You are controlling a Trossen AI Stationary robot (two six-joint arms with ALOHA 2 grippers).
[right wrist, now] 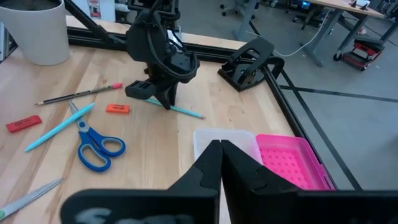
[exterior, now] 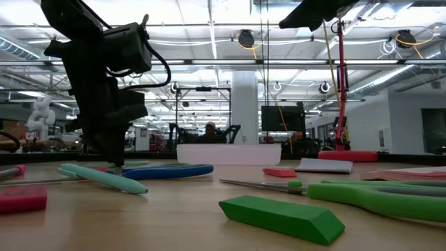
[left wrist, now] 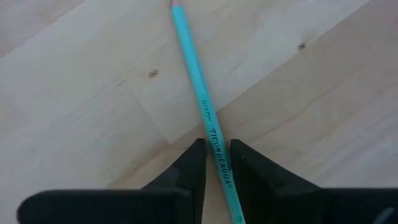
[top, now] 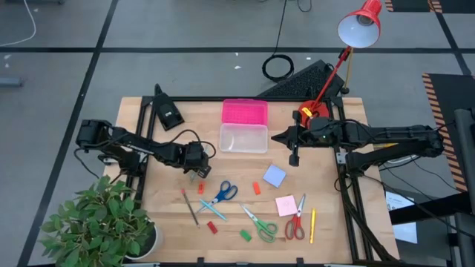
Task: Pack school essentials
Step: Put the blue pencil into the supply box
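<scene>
Teal pencil [left wrist: 205,106] flat on table [top: 163,215], left-centre of high view, between left gripper [left wrist: 216,163] fingers, lying lengthwise along them. Clear box [top: 243,138] upper centre, likely destination. Right gripper [right wrist: 220,155] closed, empty, hovering near box.

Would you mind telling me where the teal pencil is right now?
The teal pencil lies on the wooden table between the left gripper's fingers, left of centre in the high view, just left of the blue-handled scissors.
</scene>
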